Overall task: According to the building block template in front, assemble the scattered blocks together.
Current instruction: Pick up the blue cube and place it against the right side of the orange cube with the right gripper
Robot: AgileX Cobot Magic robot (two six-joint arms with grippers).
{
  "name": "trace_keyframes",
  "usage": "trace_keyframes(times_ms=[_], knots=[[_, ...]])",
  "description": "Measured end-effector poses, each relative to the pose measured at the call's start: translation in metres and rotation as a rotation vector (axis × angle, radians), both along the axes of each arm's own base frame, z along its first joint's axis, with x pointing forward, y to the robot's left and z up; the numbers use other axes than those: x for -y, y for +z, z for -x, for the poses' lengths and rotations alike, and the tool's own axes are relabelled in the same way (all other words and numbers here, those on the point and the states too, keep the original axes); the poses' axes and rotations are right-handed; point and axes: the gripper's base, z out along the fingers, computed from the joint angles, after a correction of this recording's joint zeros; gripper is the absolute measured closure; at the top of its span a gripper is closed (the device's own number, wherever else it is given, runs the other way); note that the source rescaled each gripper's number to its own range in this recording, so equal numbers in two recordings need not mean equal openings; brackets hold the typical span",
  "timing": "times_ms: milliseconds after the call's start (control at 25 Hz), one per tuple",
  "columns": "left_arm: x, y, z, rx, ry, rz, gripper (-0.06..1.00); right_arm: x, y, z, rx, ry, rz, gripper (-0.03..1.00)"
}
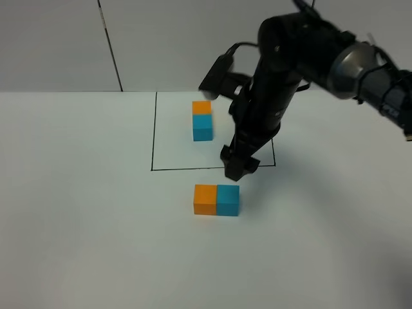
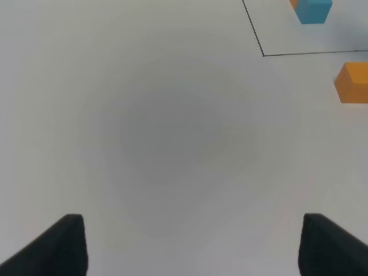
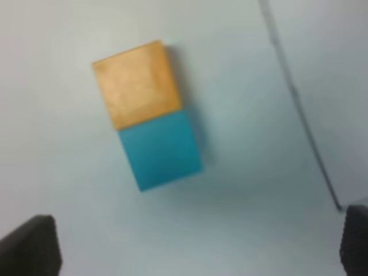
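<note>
The building block template is an orange cube (image 1: pixel 201 107) joined to a cyan cube (image 1: pixel 203 127) inside a black-lined rectangle (image 1: pixel 193 168). The scattered blocks, an orange cube (image 1: pixel 205 199) and a cyan cube (image 1: pixel 227 199), stand side by side and touching just in front of the frame line. My right gripper (image 1: pixel 239 168) hovers open and empty just above and behind them. Its wrist view shows the orange (image 3: pixel 138 83) and cyan (image 3: pixel 161 149) cubes below the gripper (image 3: pixel 192 247). My left gripper (image 2: pixel 192 253) is open and empty over bare table, outside the exterior high view.
The white table (image 1: pixel 77 212) spreads around the blocks. The left wrist view shows the frame's corner line (image 2: pixel 310 53), the template's cyan cube (image 2: pixel 313 10) and the loose orange cube (image 2: pixel 352 82) far off. The right arm (image 1: pixel 283 71) reaches over the frame's right side.
</note>
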Motion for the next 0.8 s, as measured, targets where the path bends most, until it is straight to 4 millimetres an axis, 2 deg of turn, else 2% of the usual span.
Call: trace_keyframes(times_ms=[160,240,400,560,800], knots=[[0.0,0.0,0.0,0.0,0.0,0.0,0.15,0.041,0.038,-0.005,0.026,-0.263,-0.071,-0.02],[0.0,0.0,0.0,0.0,0.0,0.0,0.15,0.063,0.054,-0.001,0.03,-0.398,-0.103,-0.02],[0.0,0.0,0.0,0.0,0.0,0.0,0.15,0.098,0.066,0.018,0.107,-0.566,-0.17,-0.02],[0.0,0.0,0.0,0.0,0.0,0.0,0.15,0.115,0.055,0.05,0.199,-0.662,-0.254,-0.02],[0.0,0.0,0.0,0.0,0.0,0.0,0.15,0.132,0.014,0.097,0.251,-0.756,-0.32,-0.02]])
